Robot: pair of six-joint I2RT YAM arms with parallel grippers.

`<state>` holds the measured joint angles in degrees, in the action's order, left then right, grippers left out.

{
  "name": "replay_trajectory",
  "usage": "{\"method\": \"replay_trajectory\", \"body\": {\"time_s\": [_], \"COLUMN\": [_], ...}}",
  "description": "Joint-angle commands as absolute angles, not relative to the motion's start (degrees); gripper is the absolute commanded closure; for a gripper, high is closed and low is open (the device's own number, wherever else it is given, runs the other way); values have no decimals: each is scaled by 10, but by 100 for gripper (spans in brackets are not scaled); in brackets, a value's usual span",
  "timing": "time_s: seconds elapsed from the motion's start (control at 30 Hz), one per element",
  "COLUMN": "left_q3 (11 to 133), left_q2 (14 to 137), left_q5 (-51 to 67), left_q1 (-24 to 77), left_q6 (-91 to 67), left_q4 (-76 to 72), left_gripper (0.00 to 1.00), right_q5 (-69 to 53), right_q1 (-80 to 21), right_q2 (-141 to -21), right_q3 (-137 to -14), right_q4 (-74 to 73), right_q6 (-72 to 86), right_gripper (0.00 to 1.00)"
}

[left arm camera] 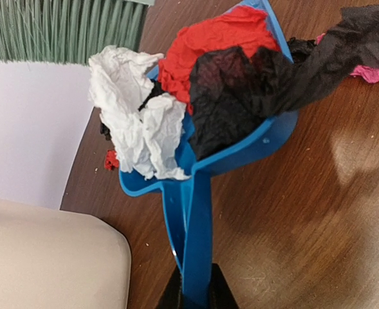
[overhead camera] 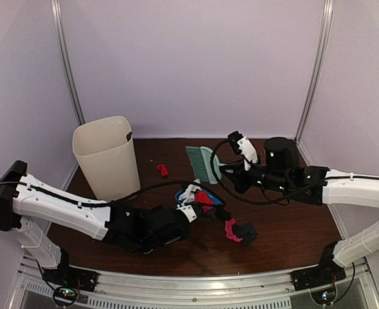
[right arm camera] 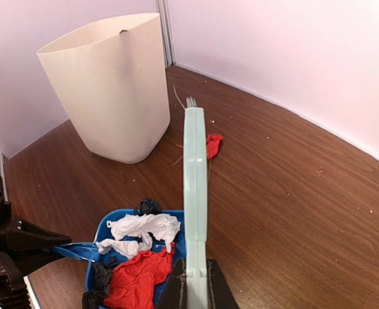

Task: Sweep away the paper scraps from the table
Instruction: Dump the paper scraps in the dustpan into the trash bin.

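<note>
- Dustpan [left arm camera: 240, 154], handle clamped in left tool [left arm camera: 194, 290], brims with paper scraps [left arm camera: 221, 71]; black scrap [left arm camera: 331, 58] overhangs the rim and would likely spill if tilted.
- Pink scrap [overhead camera: 230, 229] and red scrap [overhead camera: 162, 170] lie loose on tabletop [overhead camera: 292, 238].
- Right tool [right arm camera: 192, 283] grips brush [right arm camera: 194, 193] just beside.

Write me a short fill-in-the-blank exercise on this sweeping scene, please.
The left hand is shut on the handle of the ___ dustpan.
The ___ hand holds the brush.
The scrap lying alone between bin and brush is ___.
White, red and ___ scraps lie in the dustpan.
Missing words: blue; right; red; black.
</note>
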<state>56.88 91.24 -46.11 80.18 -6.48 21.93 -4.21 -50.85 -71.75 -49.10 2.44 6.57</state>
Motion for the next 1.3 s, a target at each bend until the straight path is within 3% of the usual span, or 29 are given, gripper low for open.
{"method": "replay_trajectory", "body": {"time_s": [0.0, 0.47, 0.87, 1.27], "left_q3": [586, 656, 749, 830], "left_q2": [894, 882, 878, 858], "left_q5": [-486, -510, -564, -597], "left_q1": [802, 806, 806, 781], "left_q6": [-63, -79, -118, -188], "left_q4": [216, 309, 433, 563], "left_gripper": [100, 100, 100, 100], "right_q5": [-3, 214, 230, 213], "right_q1": [-512, -483, -413, -404], "right_q2": [-693, -608, -544, -539], "right_q3": [-522, -504, -403, -370], "right_q4": [16, 20, 47, 66], "right_q6": [61, 97, 133, 153], "right_gripper": [100, 100, 100, 100]}}
